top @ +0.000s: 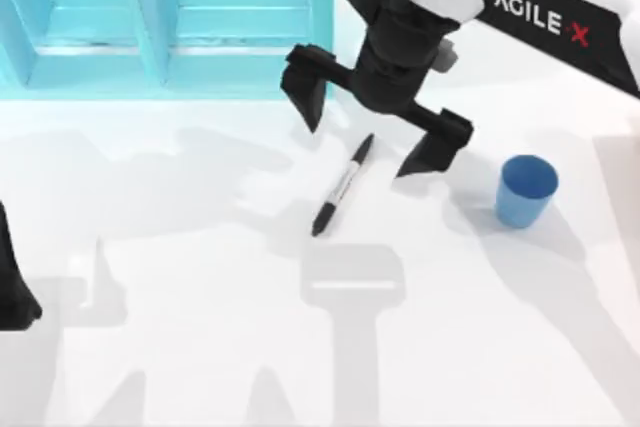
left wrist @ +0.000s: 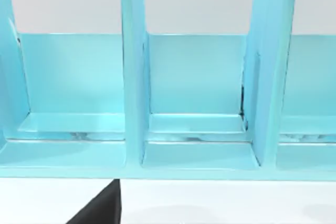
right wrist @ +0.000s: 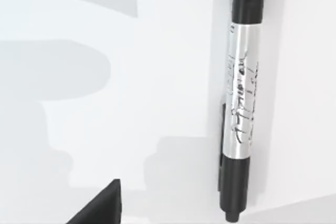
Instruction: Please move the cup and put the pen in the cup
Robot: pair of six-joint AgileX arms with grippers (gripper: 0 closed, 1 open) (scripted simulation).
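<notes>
Closest to the top camera, the right hand [top: 378,135] hangs above the surface [top: 200,347] with its fingers spread wide apart, which I judge is to take the pen [top: 342,185]. Below it the pen lies flat and free, its upper end between the two fingers, while the cup [top: 525,190] stands upright to the right, well apart from the pen. Farther back is the turquoise shelf unit [top: 160,17]; the left hand [top: 15,292] is parked at the left edge, and I cannot tell its fingers.

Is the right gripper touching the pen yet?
Apart. In the top view the right gripper hangs open, its fingers either side of the pen, which lies flat on the table.
</notes>
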